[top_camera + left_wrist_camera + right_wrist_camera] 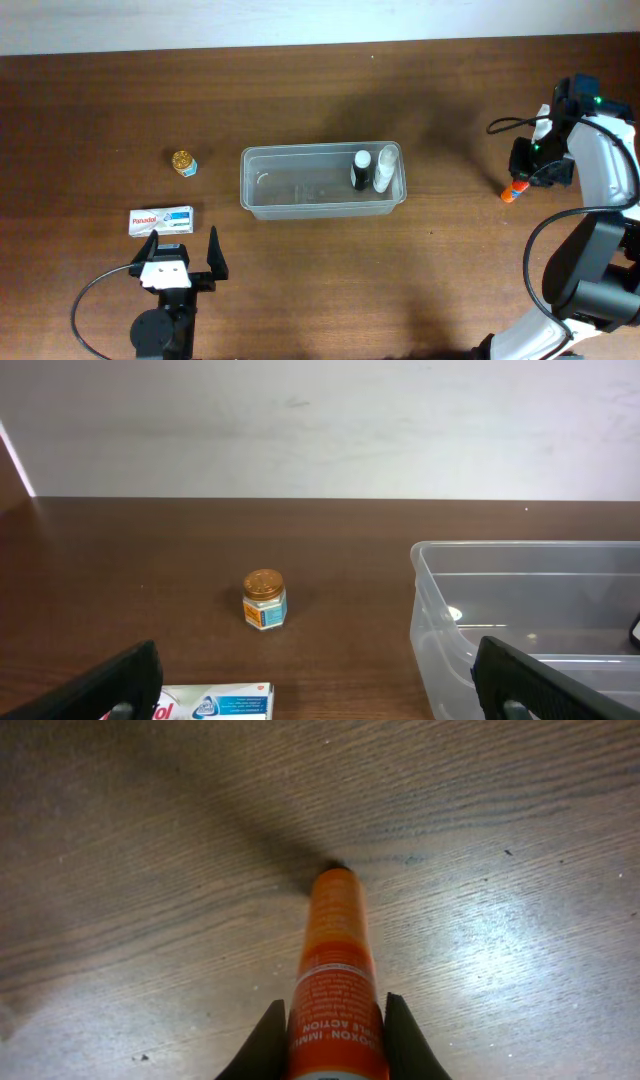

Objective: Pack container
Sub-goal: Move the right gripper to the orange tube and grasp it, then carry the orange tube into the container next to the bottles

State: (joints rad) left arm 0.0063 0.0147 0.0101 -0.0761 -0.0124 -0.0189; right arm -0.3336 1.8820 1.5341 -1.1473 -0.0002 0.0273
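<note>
Table (320, 90): dark brown wood.
Small jar (184, 162): gold lid, upright, at left.
Panadol box (161, 220): flat, near the jar.
White-capped black bottle (360, 170), white bottle (386, 167): upright, side by side in the container's (290, 192) right end.
Orange tube (515, 191): far right, tip on the wood.

I see the brown wood table (320, 290) carrying the container (300, 187) mid-table, a jar (184, 162) and box (161, 221) left, an orange tube (514, 192) right.

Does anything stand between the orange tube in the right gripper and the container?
Nothing visible does. The table between the tube in the right gripper and the container is bare. Inside, a black bottle and a white bottle stand at the right end; the rest is free.
</note>
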